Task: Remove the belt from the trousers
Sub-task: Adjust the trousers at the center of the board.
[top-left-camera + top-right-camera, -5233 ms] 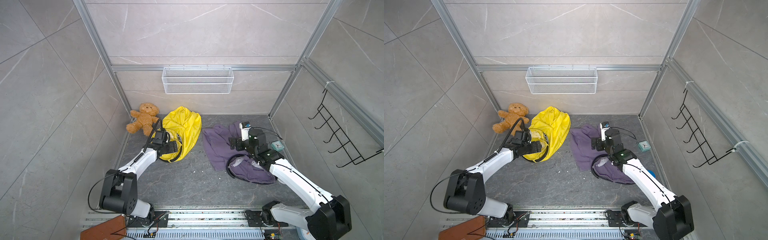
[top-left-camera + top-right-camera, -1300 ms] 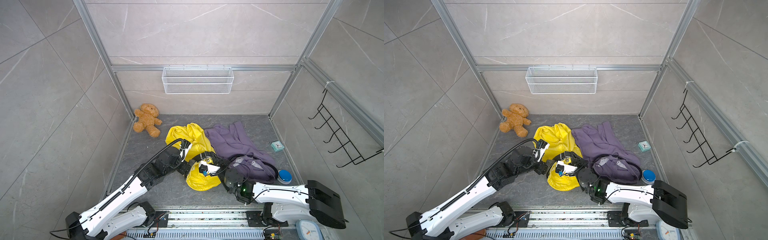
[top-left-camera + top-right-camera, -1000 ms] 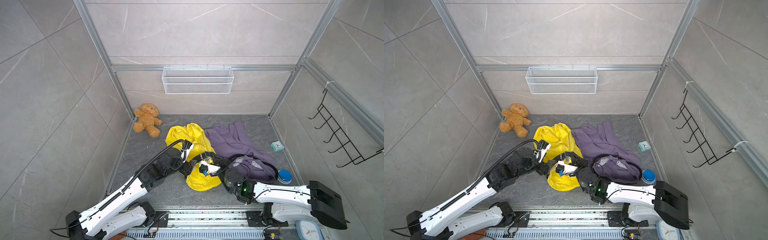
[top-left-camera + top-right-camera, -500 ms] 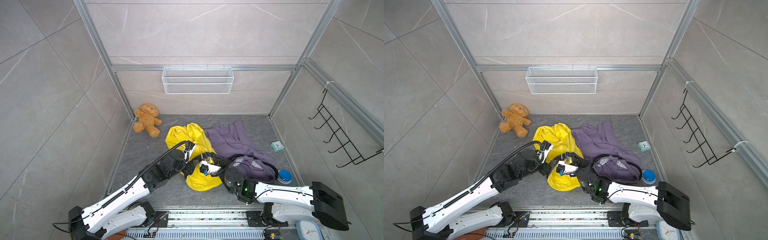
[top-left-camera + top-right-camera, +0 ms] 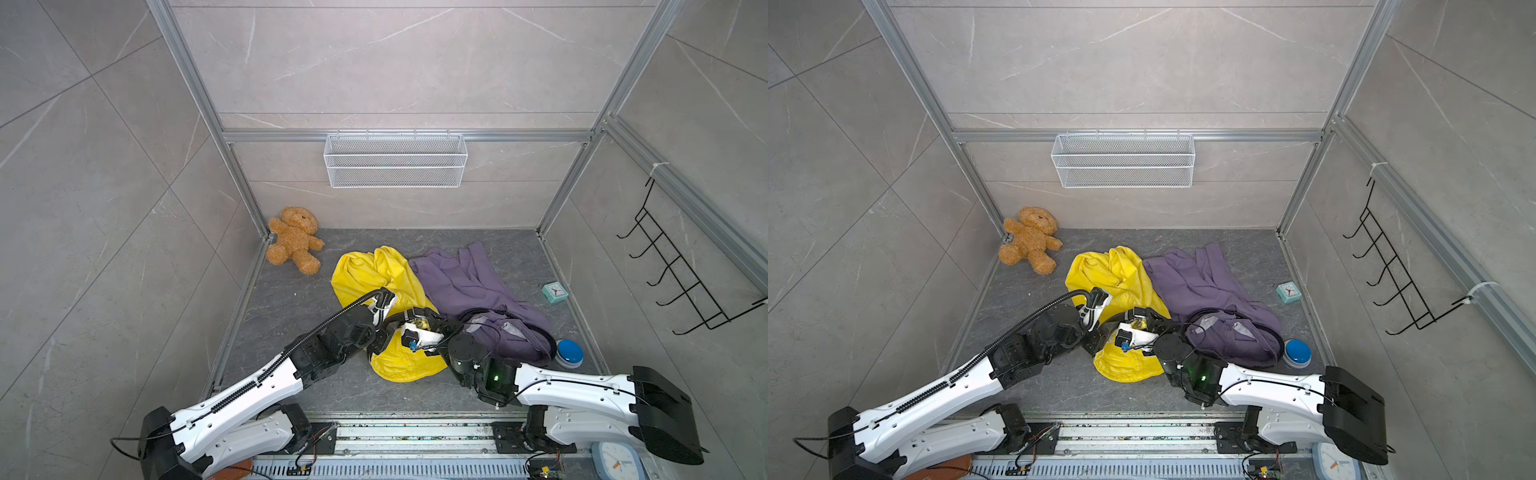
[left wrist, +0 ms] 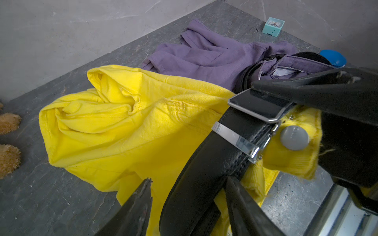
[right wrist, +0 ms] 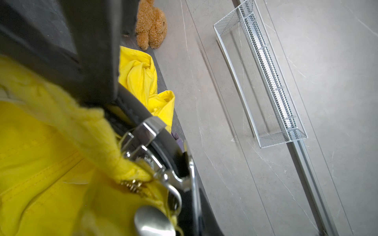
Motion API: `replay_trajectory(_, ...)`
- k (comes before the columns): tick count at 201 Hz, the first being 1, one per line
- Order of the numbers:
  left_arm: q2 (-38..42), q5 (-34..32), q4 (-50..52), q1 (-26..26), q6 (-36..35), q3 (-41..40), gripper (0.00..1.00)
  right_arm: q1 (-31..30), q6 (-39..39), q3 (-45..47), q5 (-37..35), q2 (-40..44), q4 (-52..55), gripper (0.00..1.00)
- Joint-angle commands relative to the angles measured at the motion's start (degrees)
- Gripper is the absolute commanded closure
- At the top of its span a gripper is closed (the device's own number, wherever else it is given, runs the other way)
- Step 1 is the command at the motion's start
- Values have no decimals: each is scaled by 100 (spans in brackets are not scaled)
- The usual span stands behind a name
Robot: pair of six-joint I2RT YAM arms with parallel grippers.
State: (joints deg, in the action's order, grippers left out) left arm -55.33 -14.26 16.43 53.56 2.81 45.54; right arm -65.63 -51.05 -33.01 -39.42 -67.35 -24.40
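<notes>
Left gripper (image 6: pixel 188 179) is straddling the black belt (image 6: pixel 204 163), fingers (image 6: pixel 135 208) spread. Right gripper (image 5: pixel 422 322) is pinching the yellow trousers (image 6: pixel 122 126) waistband beside the buckle (image 6: pixel 257 106), lower centre in both top views

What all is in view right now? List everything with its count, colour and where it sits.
teddy bear: 1, brown, far left floor corner
yellow trousers: 1, yellow, floor centre
purple trousers: 1, purple, touching the yellow pair's right side
belt: 1, black with silver buckle, at the yellow waistband
second belt: 1, black, around the purple waistband
wire basket: 1, white, back wall
hook rack: 1, black, right wall
small clock: 1, teal, floor by right wall
button: 1, blue, beside the purple waistband
round clock: 1, white and blue, near edge
left tool: 1, black, open around the belt
right tool: 1, black, shut on the yellow waistband by the buckle
</notes>
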Motion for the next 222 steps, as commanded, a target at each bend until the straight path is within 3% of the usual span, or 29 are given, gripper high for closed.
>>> replay_trajectory(1, 30, -1657, -309, 96, -653, -382, 44, -125, 502, -497, 558, 451, -341, 100)
replay_trajectory(28, -30, -2362, -992, 436, -1330, -581, 46, -137, 589, -561, 661, 460, -217, 100)
replay_trajectory(48, -106, -2336, -1304, 484, -1625, -675, 47, -144, 659, -613, 727, 493, -104, 100)
replay_trajectory(91, -84, -2153, -1394, 533, -1837, -928, 45, -156, 796, -658, 829, 615, 145, 100)
replay_trajectory(126, 217, -2441, -1236, 638, -1631, -1062, 44, -154, 939, -679, 961, 791, 402, 100)
replay_trajectory(195, 66, -1589, -1683, 662, -1757, -709, 42, -165, 1202, -557, 916, 254, -114, 100)
replay_trajectory(222, -28, -1533, -1734, 809, -1751, -618, 43, -164, 1246, -522, 671, 40, -458, 100)
